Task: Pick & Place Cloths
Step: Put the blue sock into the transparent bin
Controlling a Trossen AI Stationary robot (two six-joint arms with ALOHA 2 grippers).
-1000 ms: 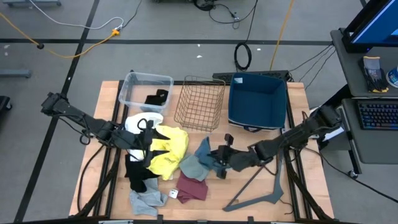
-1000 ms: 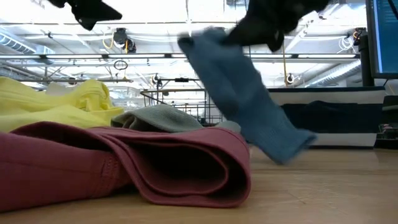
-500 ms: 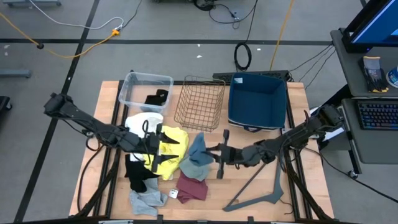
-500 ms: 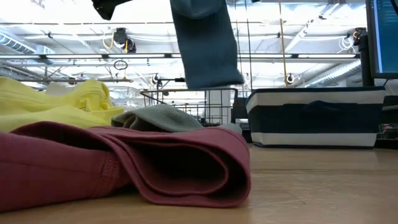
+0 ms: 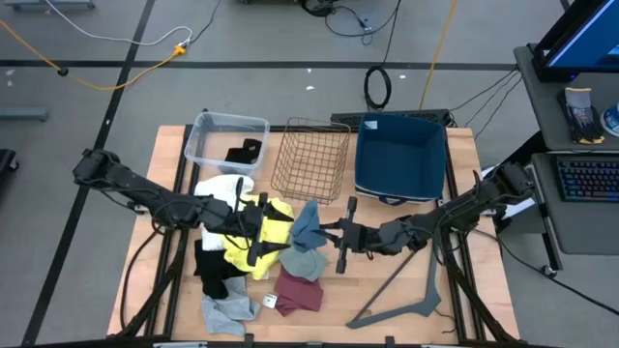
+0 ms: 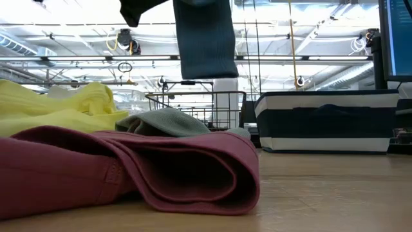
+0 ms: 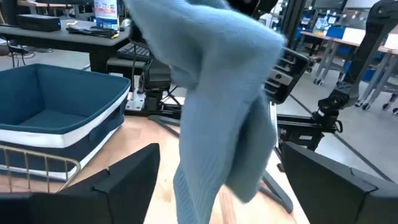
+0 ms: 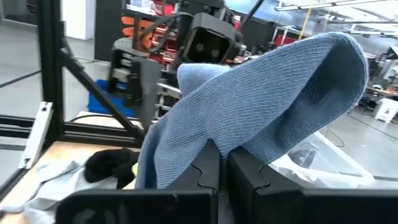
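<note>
A blue cloth (image 5: 308, 224) hangs in the air above the table's middle, with my right gripper (image 5: 334, 235) shut on it. My left gripper (image 5: 271, 232) stands open and level just to the cloth's left. In its wrist view its fingers (image 7: 124, 180) stand on either side of the hanging blue cloth (image 7: 217, 118) without touching it. Below lie a yellow cloth (image 5: 266, 232), a white one (image 5: 221, 188), a black one (image 5: 208, 271), a light grey one (image 5: 227, 311), a maroon one (image 5: 298, 290) and a grey-green one (image 5: 305, 259). My right gripper pinches the blue cloth between its two fingers at a fold near the cloth's top (image 8: 208, 130). The fingers (image 8: 208, 165) lie level and come from the table's right side. The cloth drapes over the fingertips, and its lower end (image 6: 206, 64) hangs slack, clear of the table.
Along the far edge stand a clear bin (image 5: 227, 135) with a black cloth inside, a wire basket (image 5: 311, 159) and a blue bin (image 5: 399, 155). A grey V-shaped metal bar (image 5: 406, 290) lies at the near right. The maroon cloth (image 6: 161, 174) fills the low view's foreground.
My right gripper has risen and rolled, lifting the blue cloth; its lower end lay on the table and now hangs clear. My left gripper has moved toward the table's right, over the yellow cloth, up to the blue cloth.
</note>
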